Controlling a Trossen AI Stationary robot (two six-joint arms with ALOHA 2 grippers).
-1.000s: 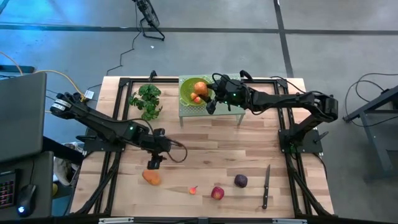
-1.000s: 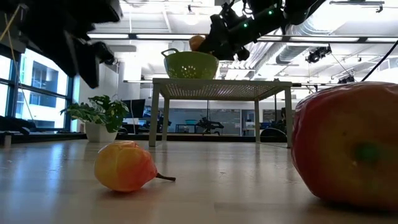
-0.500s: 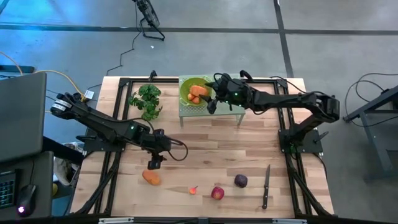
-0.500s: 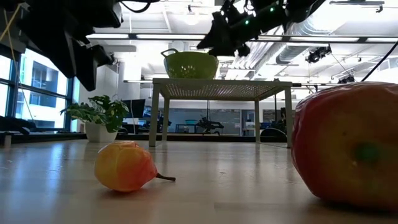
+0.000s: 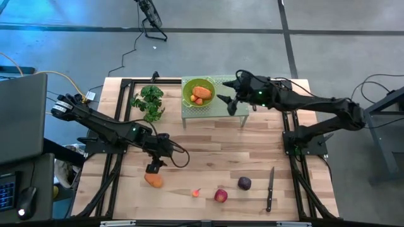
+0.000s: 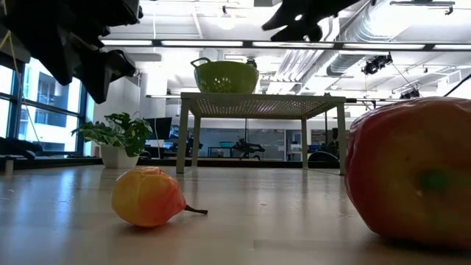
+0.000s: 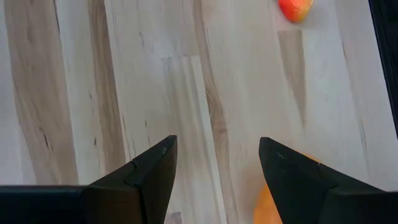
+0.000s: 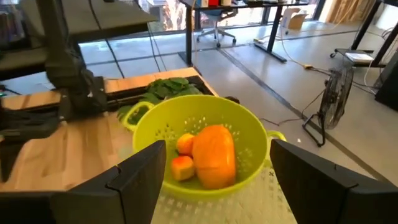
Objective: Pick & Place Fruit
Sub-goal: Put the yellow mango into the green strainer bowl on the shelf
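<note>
The green perforated plastic colander [image 5: 199, 93] holding an orange oblong fruit [image 8: 214, 155] lies just beside the right gripper [image 5: 227, 104]. Another orange oblong fruit [image 5: 153, 180] lies directly below the left gripper [image 5: 152, 167].

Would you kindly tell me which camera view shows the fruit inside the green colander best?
The right wrist view: the orange fruit in the green colander is close and unobstructed. The high view shows it small; the low view shows only the colander's outside; the left wrist view misses it.

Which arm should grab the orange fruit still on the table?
Left. Its tool hangs open right by the orange fruit near the table's front-left; the left wrist view shows that fruit beside one finger. The right tool is open, up beside the green colander on the small stand.
</note>
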